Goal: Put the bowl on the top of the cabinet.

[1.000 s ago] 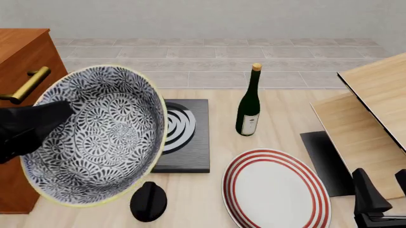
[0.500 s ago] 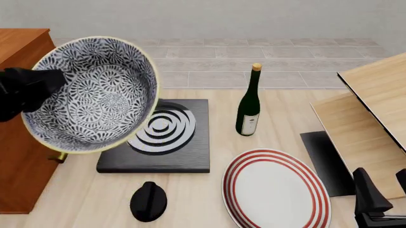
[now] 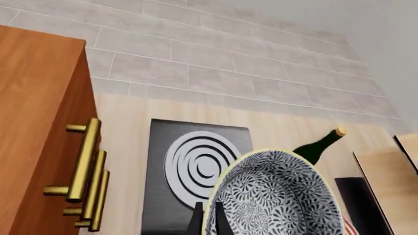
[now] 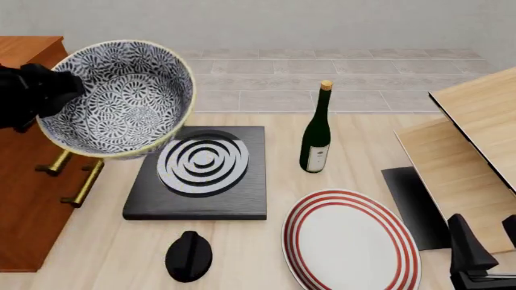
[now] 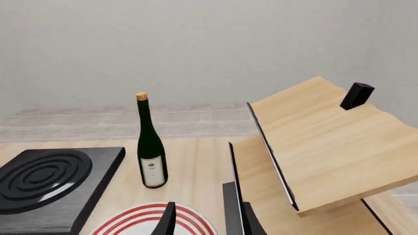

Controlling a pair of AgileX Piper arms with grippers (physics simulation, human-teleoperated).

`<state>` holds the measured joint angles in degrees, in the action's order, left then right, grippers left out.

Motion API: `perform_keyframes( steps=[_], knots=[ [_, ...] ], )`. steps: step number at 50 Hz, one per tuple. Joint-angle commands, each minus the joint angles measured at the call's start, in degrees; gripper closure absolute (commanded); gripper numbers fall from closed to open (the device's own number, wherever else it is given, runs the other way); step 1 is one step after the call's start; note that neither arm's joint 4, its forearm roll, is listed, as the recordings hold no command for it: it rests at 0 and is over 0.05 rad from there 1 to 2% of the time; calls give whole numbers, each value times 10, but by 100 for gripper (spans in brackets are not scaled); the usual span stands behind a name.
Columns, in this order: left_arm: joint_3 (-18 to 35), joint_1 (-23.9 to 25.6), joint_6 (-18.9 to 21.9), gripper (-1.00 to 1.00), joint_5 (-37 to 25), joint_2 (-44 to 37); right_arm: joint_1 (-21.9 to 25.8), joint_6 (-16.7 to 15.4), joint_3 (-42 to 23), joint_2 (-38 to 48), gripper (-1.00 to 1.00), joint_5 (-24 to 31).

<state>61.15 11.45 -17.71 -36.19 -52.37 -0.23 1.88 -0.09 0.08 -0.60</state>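
Note:
The blue-and-white floral bowl with a pale rim hangs tilted in the air, its opening facing me, beside the upper front of the reddish-brown cabinet. My left gripper is shut on the bowl's left rim. In the left wrist view the bowl fills the area past the fingers, with the cabinet and its brass handles off to one side. The right gripper rests low at the near right, open and holding nothing; the right wrist view shows its fingers spread apart.
A black stove plate with white rings lies under the bowl. A green wine bottle stands mid-table. A red-ringed white plate lies near the front. A small black knob sits in front of the stove. Pale wooden furniture stands at the right.
The left gripper has lifted the bowl higher and a little farther away along the cabinet front, uncovering the stove plate and the drawer handles. The right arm has stayed still.

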Motion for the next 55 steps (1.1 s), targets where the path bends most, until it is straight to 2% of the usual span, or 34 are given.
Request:
perform_keyframes(
  steps=[1, 6, 13, 18, 19, 24, 29, 32, 33, 36, 55],
  knots=[
    [43, -6, -37, 100, -31, -32, 1, -2, 1, 0, -100, 0],
    [56, 20, -61, 100, -36, -33, 1, -2, 1, 0, -100, -1],
    [66, 4, -78, 100, -45, -53, 0, -2, 1, 0, -100, -1],
    [86, 1, -71, 100, -58, -62, 0, -1, 1, 0, -100, -1],
    [71, 2, -71, 100, -47, -59, 0, -1, 1, 0, -100, -1],
    [109, -26, -62, 100, -74, -79, -1, 0, 1, 0, -100, -2],
    [124, -25, -66, 100, -83, -89, -1, 1, 1, 1, -100, -2],
    [143, -35, -52, 100, -96, -98, -2, 1, 1, 1, -100, -2],
    [155, -52, -40, 100, -106, -107, -2, 1, 1, 1, -100, -2],
    [167, -69, -44, 100, -118, -118, -2, 2, 1, 1, -100, -2],
    [252, -92, -66, 100, -162, -160, -2, 3, 1, 2, -100, -3]
  ],
)
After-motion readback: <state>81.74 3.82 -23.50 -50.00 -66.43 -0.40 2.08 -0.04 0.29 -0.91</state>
